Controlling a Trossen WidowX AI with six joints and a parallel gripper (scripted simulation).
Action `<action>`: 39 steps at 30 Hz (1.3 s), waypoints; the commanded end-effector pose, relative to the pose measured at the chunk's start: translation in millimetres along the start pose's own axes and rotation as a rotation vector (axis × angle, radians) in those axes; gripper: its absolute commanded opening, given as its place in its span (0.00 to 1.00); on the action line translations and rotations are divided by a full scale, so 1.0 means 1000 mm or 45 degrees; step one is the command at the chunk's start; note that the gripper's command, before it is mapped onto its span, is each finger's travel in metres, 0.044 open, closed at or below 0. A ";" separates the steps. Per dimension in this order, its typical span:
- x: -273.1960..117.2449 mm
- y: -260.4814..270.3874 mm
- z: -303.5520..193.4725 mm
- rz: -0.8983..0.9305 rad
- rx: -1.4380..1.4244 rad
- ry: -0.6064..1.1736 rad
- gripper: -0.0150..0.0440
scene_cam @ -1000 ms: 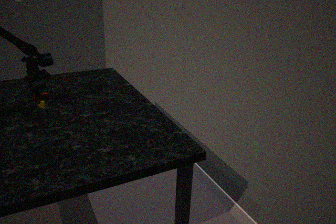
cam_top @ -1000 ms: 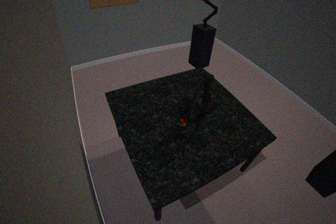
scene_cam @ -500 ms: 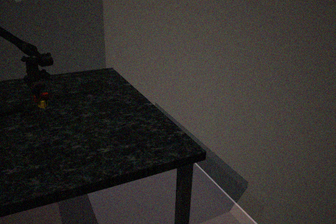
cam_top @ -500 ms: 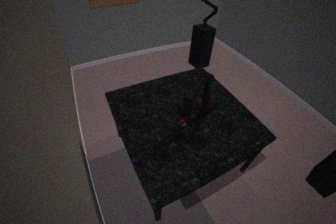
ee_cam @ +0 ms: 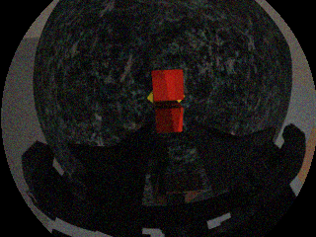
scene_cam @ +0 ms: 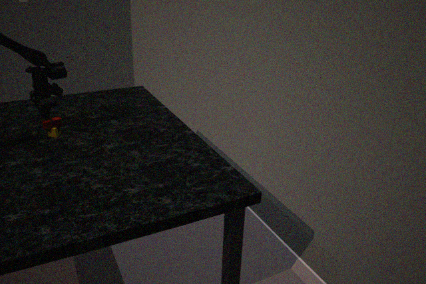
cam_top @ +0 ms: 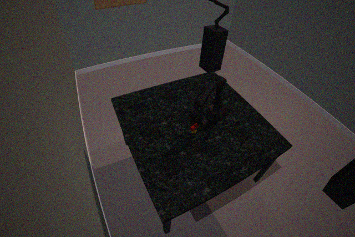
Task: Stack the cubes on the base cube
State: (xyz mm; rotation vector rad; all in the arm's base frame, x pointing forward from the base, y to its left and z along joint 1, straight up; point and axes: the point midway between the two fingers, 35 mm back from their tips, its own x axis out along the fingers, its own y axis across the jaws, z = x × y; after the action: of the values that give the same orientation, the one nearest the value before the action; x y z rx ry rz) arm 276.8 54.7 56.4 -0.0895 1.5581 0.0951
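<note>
Release is the step in hand, and doing it well means parting the fingers evenly and lifting straight up, so neither red cube gets nudged off the yellow base cube (scene_cam: 54, 132). Both red cubes sit on it: far red cube (ee_cam: 168, 86) and near red cube (ee_cam: 169, 118), with a dark gap between them (whether they are level is hard to judge in this dim light). The gripper (scene_cam: 45, 112) stands partly parted just above them, apparently holding nothing.

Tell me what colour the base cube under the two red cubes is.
Yellow, clearest in the exterior view.
</note>
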 end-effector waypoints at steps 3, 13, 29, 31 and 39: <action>-0.011 0.000 0.001 0.001 0.000 -0.007 0.60; -0.025 0.000 0.001 0.001 0.000 -0.008 0.60; -0.042 0.000 0.001 0.001 0.000 -0.008 0.60; -0.043 0.000 0.001 0.000 0.000 -0.004 0.69; -0.041 0.076 0.003 -0.004 -0.017 -0.002 0.93</action>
State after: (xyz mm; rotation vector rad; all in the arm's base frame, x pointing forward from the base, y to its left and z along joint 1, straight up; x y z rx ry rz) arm 275.8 90.8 97.4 -0.0890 1.5549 0.0941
